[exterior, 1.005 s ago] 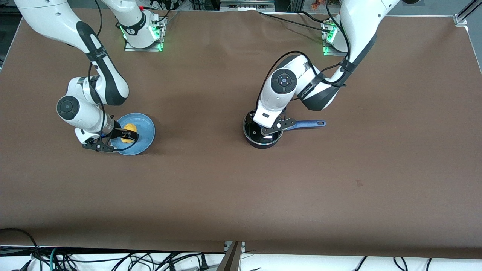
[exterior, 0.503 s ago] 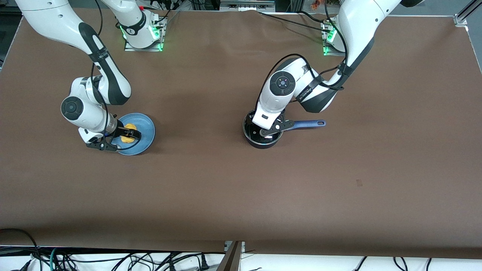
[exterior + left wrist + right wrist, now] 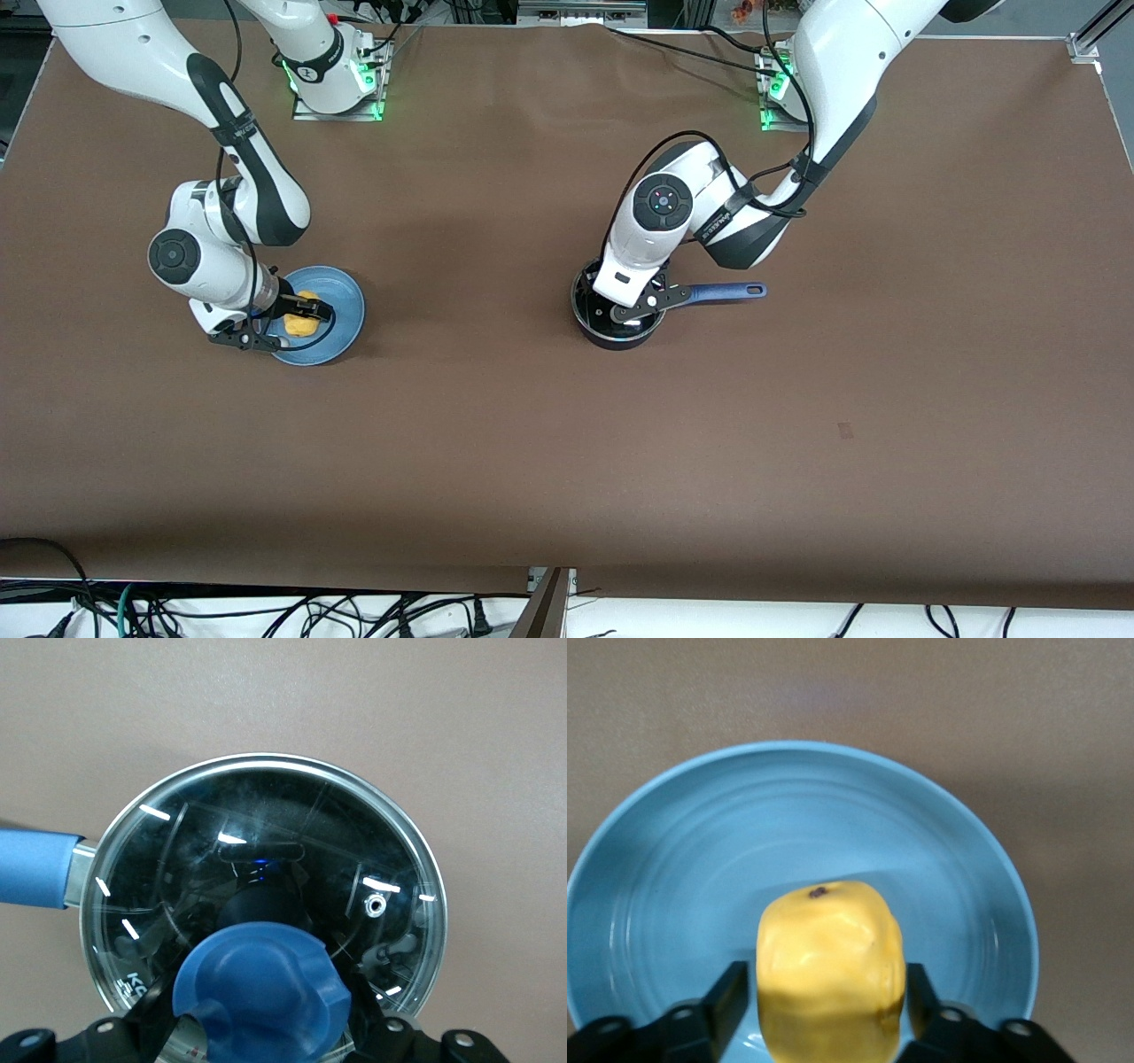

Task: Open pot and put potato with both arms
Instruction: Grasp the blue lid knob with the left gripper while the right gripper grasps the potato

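The pot (image 3: 617, 321), a black saucepan with a blue handle (image 3: 722, 291), stands mid-table with its glass lid (image 3: 266, 859) on. My left gripper (image 3: 631, 306) is low over the lid, its open fingers on either side of the blue knob (image 3: 261, 992), and the lid rests on the pot. The yellow potato (image 3: 304, 326) lies on the blue plate (image 3: 341, 306) toward the right arm's end. My right gripper (image 3: 306, 319) is low over the plate with its open fingers (image 3: 731, 997) on either side of the potato (image 3: 830, 970).
The brown table (image 3: 567, 443) carries nothing else near the pot or plate. Both arm bases stand along the edge farthest from the front camera. Cables hang below the near edge.
Both arms have shifted slightly and come down: the right gripper has settled round the potato, the left round the lid knob. Pot, lid and plate have not moved.
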Robot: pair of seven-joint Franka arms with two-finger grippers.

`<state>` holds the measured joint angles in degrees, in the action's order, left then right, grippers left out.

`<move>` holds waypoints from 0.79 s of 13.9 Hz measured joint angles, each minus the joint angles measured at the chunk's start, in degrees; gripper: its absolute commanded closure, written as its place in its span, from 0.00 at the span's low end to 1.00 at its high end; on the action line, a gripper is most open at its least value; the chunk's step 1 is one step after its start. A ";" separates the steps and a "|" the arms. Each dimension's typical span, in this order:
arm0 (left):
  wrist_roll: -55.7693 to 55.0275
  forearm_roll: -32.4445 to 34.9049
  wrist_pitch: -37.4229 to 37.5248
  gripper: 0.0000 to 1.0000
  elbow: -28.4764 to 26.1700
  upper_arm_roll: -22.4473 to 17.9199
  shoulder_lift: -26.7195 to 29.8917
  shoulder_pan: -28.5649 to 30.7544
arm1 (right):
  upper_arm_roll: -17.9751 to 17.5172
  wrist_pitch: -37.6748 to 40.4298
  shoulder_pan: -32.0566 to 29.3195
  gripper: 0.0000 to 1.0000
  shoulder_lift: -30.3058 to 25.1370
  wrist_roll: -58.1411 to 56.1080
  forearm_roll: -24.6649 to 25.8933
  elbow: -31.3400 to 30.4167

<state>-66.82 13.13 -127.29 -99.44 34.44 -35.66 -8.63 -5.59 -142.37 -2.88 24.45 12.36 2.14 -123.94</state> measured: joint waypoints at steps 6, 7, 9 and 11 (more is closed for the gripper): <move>-0.04 0.03 -0.08 0.43 0.50 0.01 -0.09 -0.13 | -0.02 0.26 0.00 0.58 -0.20 -0.14 0.01 0.95; -0.04 0.02 -0.21 0.50 0.60 -0.03 -0.15 -0.13 | -0.03 0.34 0.00 0.58 -0.30 -0.19 0.01 1.50; -0.04 0.03 -0.36 0.68 0.83 -0.11 -0.23 -0.12 | -0.12 0.83 0.00 0.58 -0.89 -0.33 0.02 2.65; -0.03 0.04 -0.43 0.75 0.92 -0.15 -0.27 -0.12 | -0.97 2.75 0.00 0.58 -2.07 -0.40 0.03 4.26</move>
<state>-66.85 13.17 -127.72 -98.52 34.29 -35.93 -8.75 -6.56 -139.61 -2.88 22.38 11.95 2.17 -119.68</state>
